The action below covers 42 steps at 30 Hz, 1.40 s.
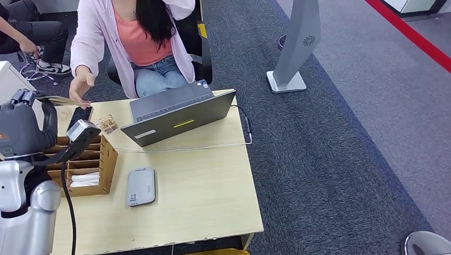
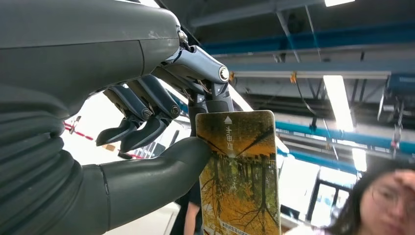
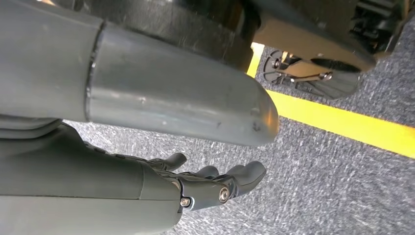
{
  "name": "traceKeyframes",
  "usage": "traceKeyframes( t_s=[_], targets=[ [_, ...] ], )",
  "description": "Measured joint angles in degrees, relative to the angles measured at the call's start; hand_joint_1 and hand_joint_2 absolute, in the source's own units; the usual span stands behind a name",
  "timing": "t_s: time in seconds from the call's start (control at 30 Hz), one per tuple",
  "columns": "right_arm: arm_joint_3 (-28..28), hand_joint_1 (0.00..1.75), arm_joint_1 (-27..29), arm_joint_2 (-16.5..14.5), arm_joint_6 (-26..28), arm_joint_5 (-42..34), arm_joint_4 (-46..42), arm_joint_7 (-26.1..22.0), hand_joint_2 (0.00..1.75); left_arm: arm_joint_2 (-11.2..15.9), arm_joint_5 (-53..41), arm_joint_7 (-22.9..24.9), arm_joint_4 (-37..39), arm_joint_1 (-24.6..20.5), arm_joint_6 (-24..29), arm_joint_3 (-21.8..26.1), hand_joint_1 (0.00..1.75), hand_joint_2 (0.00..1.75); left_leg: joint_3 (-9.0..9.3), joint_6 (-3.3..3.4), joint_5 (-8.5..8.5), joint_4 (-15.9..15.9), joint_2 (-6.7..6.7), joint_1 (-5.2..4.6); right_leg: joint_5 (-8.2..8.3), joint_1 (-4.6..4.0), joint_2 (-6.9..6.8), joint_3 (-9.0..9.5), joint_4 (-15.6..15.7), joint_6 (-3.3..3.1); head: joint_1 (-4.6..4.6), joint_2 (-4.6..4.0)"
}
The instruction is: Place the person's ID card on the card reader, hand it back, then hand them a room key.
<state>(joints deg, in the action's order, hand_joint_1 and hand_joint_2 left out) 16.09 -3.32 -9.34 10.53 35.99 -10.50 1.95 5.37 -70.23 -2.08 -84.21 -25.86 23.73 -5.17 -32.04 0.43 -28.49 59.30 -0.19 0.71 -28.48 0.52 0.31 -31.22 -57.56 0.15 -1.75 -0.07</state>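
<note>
the grey left hand (image 1: 24, 98) is up at the far left corner of the pale wooden table (image 1: 213, 196). it pinches a yellow card with a tree picture (image 2: 240, 171) between thumb and fingers. a person's hand (image 1: 81, 85) reaches toward it, just beside the card. below is a brown wooden box with slots (image 1: 88, 164); one slot has white cards (image 1: 85, 179) in it. next to the box lies a flat grey card reader (image 1: 141, 186). behind it sits an open grey laptop (image 1: 178, 110).

the left wrist view shows the card's picture close up. the right wrist view shows the right hand (image 3: 215, 183) hanging over grey carpet (image 3: 318, 176), its fingers held out straight and holding nothing.
</note>
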Motion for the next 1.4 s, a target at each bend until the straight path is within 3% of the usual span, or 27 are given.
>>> traceKeyframes(
  t_s=[0.17, 0.57, 0.83, 0.97, 1.1, 1.4],
  targets=[
    [0.0, 0.00, -0.1, -0.2, -0.1, 0.2, 0.0, 0.0, 0.00, -0.1, -0.1, 0.0, 2.3, -3.2, 0.7, 0.0, 1.75, 1.75, 0.00, 0.00, 0.01, 0.0, 0.03, 0.00, 0.01, 0.00, 0.03, -0.02, 0.0, 0.00, 0.03, 0.00],
    [0.0, 0.00, -0.2, -0.3, -0.3, 0.7, 0.0, 0.0, 0.00, 0.0, -2.2, 0.5, 5.1, -4.8, 1.6, 0.0, 1.75, 1.75, -0.02, 0.00, 0.01, 0.0, 0.03, 0.00, 0.01, 0.00, 0.03, -0.04, 0.0, 0.00, 0.03, 0.00],
    [0.0, 0.00, -0.3, -0.4, -1.7, 3.6, 0.0, 0.7, 0.00, 1.3, -5.6, 2.1, 16.9, -14.1, 4.9, 0.6, 1.75, 1.75, -0.03, -0.01, 0.10, 0.0, -0.01, 0.01, 0.09, 0.00, 0.00, -0.03, 0.0, -0.06, 0.01, 0.00],
    [0.0, 0.00, -0.3, -0.5, -1.8, 3.9, 0.0, 0.9, 0.00, 1.4, -5.8, 2.1, 18.0, -14.7, 5.2, 0.7, 1.75, 1.75, -0.03, -0.01, 0.11, 0.0, -0.01, 0.01, 0.09, 0.00, 0.00, -0.03, 0.0, -0.07, 0.01, 0.00],
    [-0.2, 0.00, -0.2, -0.7, -2.3, 4.9, 0.0, 1.8, 0.00, 2.6, -4.9, 2.3, 27.5, -17.9, 7.2, 2.8, 0.00, 0.00, -0.04, -0.04, 0.12, 0.0, 0.00, 0.02, 0.10, 0.00, 0.02, -0.04, -0.1, -0.08, 0.02, 0.00],
    [-0.2, 0.00, -0.2, -0.8, -2.2, 5.3, 0.0, 2.0, 0.00, 2.7, -1.0, 1.2, 33.0, -17.0, 8.0, 5.9, 0.00, 0.00, -0.09, -0.03, 0.12, 0.0, 0.00, 0.00, 0.10, 0.00, 0.01, -0.05, 0.0, -0.07, 0.02, 0.00]
  ],
)
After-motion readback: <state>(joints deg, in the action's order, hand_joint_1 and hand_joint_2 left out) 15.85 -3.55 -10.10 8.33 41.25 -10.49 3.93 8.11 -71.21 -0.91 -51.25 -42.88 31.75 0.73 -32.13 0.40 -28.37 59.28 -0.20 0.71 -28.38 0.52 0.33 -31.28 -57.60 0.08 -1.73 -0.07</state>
